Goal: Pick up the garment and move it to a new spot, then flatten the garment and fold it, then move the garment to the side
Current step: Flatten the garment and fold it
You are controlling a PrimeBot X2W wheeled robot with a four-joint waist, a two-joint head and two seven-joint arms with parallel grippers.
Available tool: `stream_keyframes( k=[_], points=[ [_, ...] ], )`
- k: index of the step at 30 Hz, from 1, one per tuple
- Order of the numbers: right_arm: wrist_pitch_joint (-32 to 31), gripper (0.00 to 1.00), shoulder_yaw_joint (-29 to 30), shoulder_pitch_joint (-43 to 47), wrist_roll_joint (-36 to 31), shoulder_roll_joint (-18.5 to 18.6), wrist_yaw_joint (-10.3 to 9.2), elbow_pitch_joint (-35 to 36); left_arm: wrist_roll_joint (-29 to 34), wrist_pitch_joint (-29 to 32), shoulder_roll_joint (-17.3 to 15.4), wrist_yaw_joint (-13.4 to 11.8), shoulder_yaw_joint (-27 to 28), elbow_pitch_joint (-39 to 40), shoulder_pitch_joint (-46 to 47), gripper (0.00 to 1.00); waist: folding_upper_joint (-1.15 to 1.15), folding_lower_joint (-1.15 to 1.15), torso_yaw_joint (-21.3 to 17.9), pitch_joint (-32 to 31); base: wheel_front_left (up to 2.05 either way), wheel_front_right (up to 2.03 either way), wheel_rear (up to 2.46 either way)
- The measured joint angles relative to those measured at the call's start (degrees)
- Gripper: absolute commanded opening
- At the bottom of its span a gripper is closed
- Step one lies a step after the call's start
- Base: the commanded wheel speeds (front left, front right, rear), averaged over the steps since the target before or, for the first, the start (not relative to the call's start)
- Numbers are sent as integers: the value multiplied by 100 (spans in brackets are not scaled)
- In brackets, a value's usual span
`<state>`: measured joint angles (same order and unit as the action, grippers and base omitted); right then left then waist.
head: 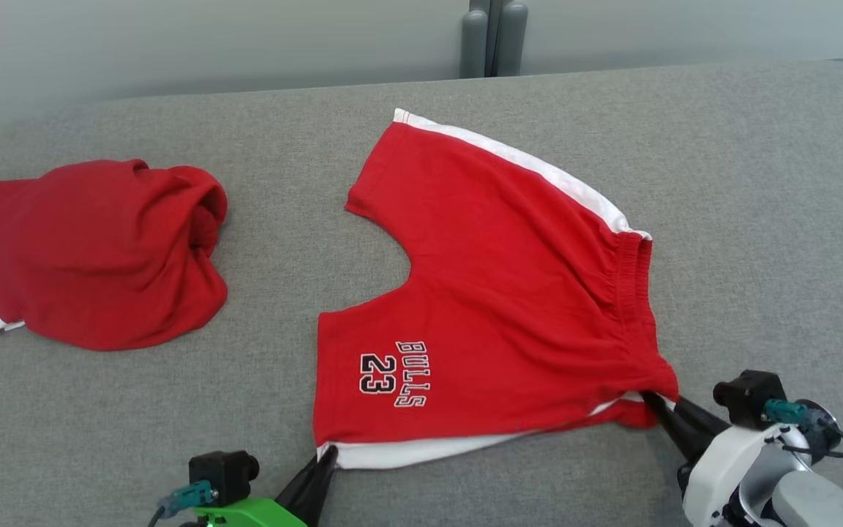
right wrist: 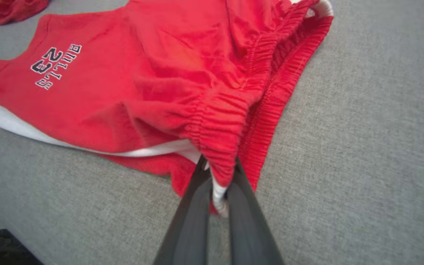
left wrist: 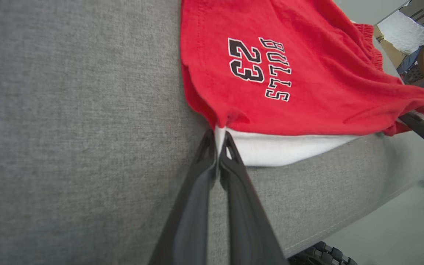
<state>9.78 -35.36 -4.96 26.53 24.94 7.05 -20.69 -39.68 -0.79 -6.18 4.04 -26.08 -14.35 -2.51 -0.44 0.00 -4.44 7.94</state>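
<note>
Shorts (head: 509, 293), one pair, red knit with white side stripes and a "BULLS 23" print (head: 399, 373) on the near leg. Lay spread near the middle of the grey table (head: 758, 161), legs toward the robot's left, waistband (head: 632, 293) toward its right, mostly flat but rucked around the elastic. Left gripper (left wrist: 219, 135) was closed on the near leg's hem corner, fingers pinching the white stripe (left wrist: 282, 149) at its end. Right gripper (right wrist: 220, 167) was closed on the near end of the waistband, gathered red elastic and a sliver of white caught between its fingers. Handling, by my judgement: light, soft and wholly limp; it would sag in the middle when lifted between two grips and would need tension along the held edge to hang straight. Not fragile, not slippery; the knit would probably drag on the cloth-like tabletop rather than slide. Waistband was the thickest, firmest purchase; hems were thin and double-layered, so a pinch might catch only one layer. Best holds looked to be the two ends of one long side, as taken. Also on the table: a second red garment (head: 99, 256), bunched, at the left, well apart from the shorts.
</note>
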Motion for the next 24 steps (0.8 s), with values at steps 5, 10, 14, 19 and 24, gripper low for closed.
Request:
stream_keyframes(
  k=[5, 10, 14, 19, 24],
  points=[
    [243, 0, 336, -176, 285, -143, 1, 205, -303, -204, 25, 51, 252, 182, 15, 0, 0, 0, 13, -55, 0, 0, 0],
    [323, 0, 600, -197, 555, -156, 1, 432, -555, -358, 53, 110, 403, 537, 29, 0, 0, 0, 54, -189, 0, 0, 0],
    [335, 0, 749, -194, 679, -146, 1, 613, -649, -414, 57, 158, 453, 869, 34, 0, 0, 0, 85, -328, 0, 0, 0],
    [338, 0, 778, -150, 735, -5, 1, 902, -721, -460, 0, 176, 530, 1343, 12, 0, 0, 0, 86, -517, 0, 0, 0],
    [338, 0, 933, 4, 773, 301, 1, 1198, -601, -464, -171, 178, 464, 1925, -25, 0, 0, 0, 57, -679, 0, 0, 0]
  ],
)
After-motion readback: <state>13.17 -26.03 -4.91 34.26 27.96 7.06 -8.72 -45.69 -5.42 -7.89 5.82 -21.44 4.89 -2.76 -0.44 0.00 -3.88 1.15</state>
